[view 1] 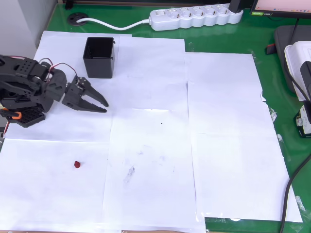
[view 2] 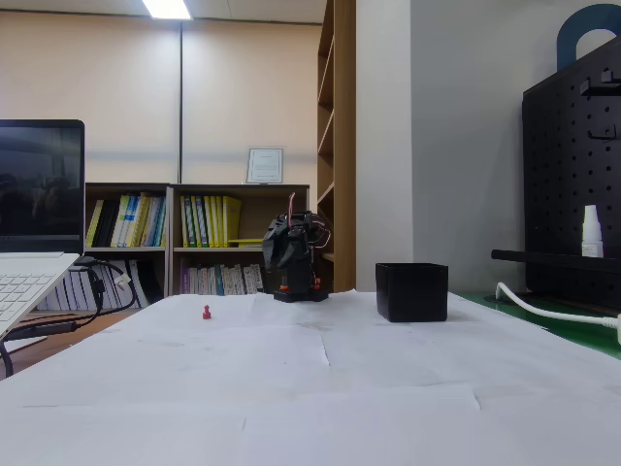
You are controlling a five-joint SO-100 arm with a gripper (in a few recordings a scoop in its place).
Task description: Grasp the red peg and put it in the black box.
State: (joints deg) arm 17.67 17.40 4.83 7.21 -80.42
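The red peg (view 1: 77,164) is a tiny dark-red dot on the white paper at lower left in the overhead view; in the fixed view the red peg (view 2: 207,313) stands left of the arm. The black box (view 1: 99,57) stands at upper left, its opening up, and in the fixed view the black box (view 2: 412,291) sits right of the arm. My gripper (view 1: 103,107) points right, just below the box, jaws slightly apart with nothing between them. It is well above the peg in the overhead picture. From the fixed view my gripper (view 2: 284,254) faces the camera.
White paper sheets (view 1: 223,145) cover a green table. A white power strip (view 1: 197,17) and its cable lie at the back edge. A cable and devices (view 1: 301,73) sit at the right edge. A laptop (view 2: 34,243) stands at left in the fixed view.
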